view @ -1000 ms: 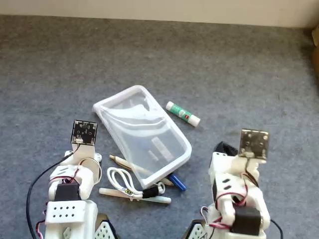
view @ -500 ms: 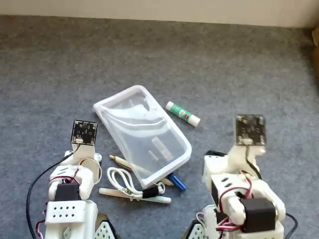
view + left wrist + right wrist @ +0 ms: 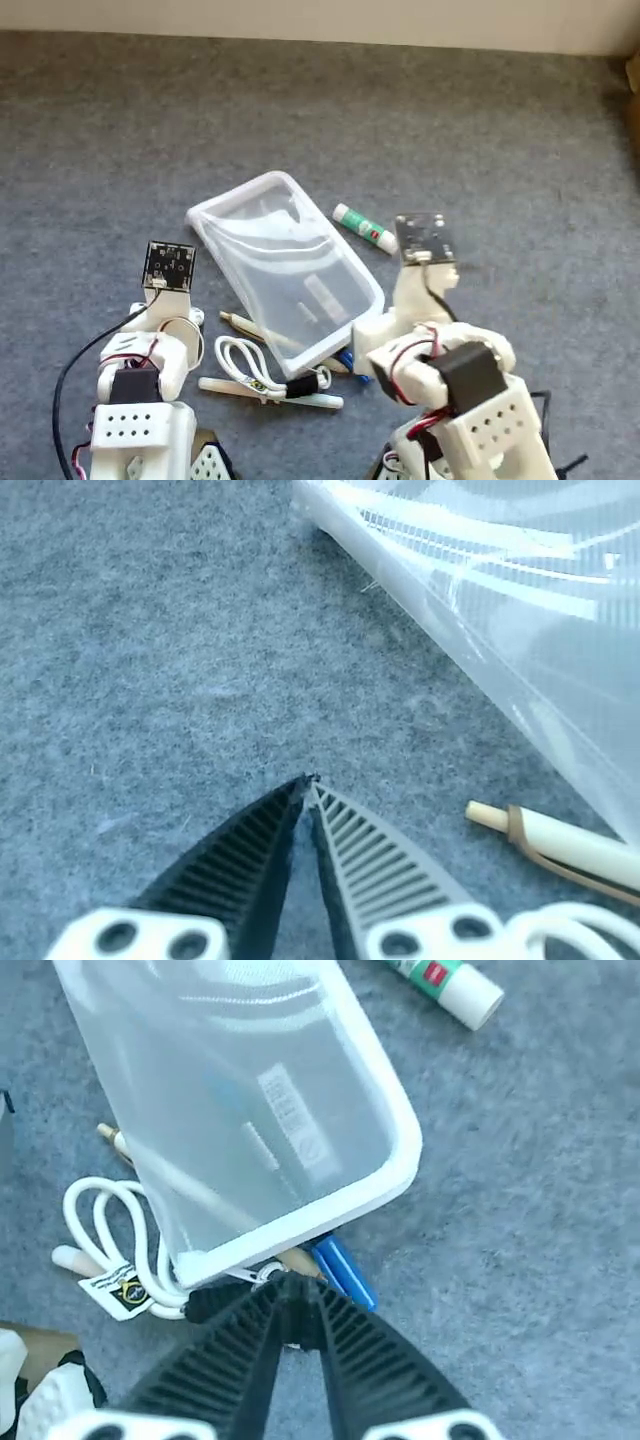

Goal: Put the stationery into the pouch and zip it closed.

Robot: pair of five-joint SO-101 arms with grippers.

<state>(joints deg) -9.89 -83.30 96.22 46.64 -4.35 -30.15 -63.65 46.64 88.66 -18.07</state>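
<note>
The translucent white pouch (image 3: 285,262) lies flat on the grey carpet, with a beige pen (image 3: 250,328) and a blue pen (image 3: 356,367) poking out from under its near edge. A green-and-white glue stick (image 3: 366,227) lies just right of the pouch. A coiled white cable (image 3: 243,362) and a white stick (image 3: 270,392) rest in front of it. My right gripper (image 3: 291,1282) is shut and empty, its tips over the pouch's near corner (image 3: 300,1230) beside the blue pen (image 3: 342,1270). My left gripper (image 3: 310,780) is shut and empty above bare carpet, left of the pouch (image 3: 480,590) and the beige pen (image 3: 560,845).
Grey carpet (image 3: 120,130) runs open to the left, far side and right. A pale wall edge (image 3: 320,20) bounds the far side. Both arm bases (image 3: 135,420) stand at the near edge.
The right arm has swung left, from right of the pouch to over its near right corner. The left arm and all objects have stayed put.
</note>
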